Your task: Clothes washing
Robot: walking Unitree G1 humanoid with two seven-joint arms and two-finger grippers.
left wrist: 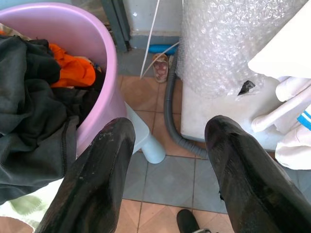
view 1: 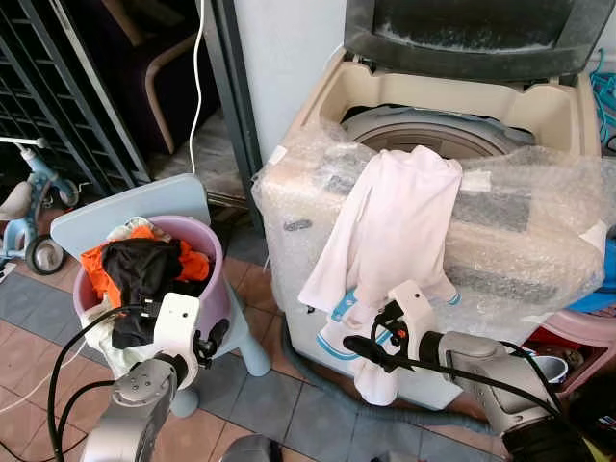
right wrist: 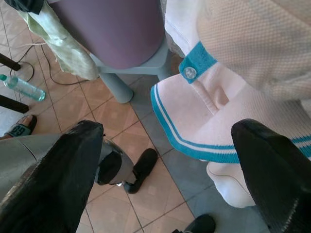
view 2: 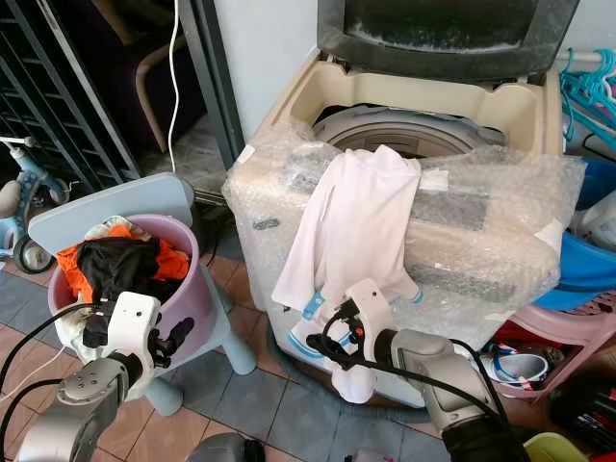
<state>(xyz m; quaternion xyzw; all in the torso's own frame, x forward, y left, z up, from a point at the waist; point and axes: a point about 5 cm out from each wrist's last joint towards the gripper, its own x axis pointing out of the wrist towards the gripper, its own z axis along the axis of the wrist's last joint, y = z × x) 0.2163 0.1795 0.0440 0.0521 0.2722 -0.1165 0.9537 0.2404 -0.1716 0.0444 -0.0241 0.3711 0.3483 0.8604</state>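
A top-loading washing machine point(view 1: 539, 241) wrapped in bubble wrap stands with its lid up and its drum point(view 1: 433, 130) open. A white shirt point(view 1: 395, 221) with blue trim hangs over the machine's front edge. My right gripper point(view 1: 371, 332) is open, just in front of the shirt's lower hem point(right wrist: 194, 141), with nothing between its fingers. At the left, a purple basket point(view 1: 217, 289) holding black clothes point(view 1: 140, 269) and orange clothes sits on a pale blue chair. My left gripper point(view 1: 214, 342) is open beside the basket's near wall point(left wrist: 104, 73), holding nothing.
A grey drain hose point(left wrist: 170, 111) curves along the tiled floor at the machine's foot. A child's tricycle point(view 1: 34, 217) and a metal gate stand at the far left. Right of the machine are a blue tub point(view 2: 587, 269), a pink basket point(view 2: 568, 337) and blue hangers point(view 2: 587, 87).
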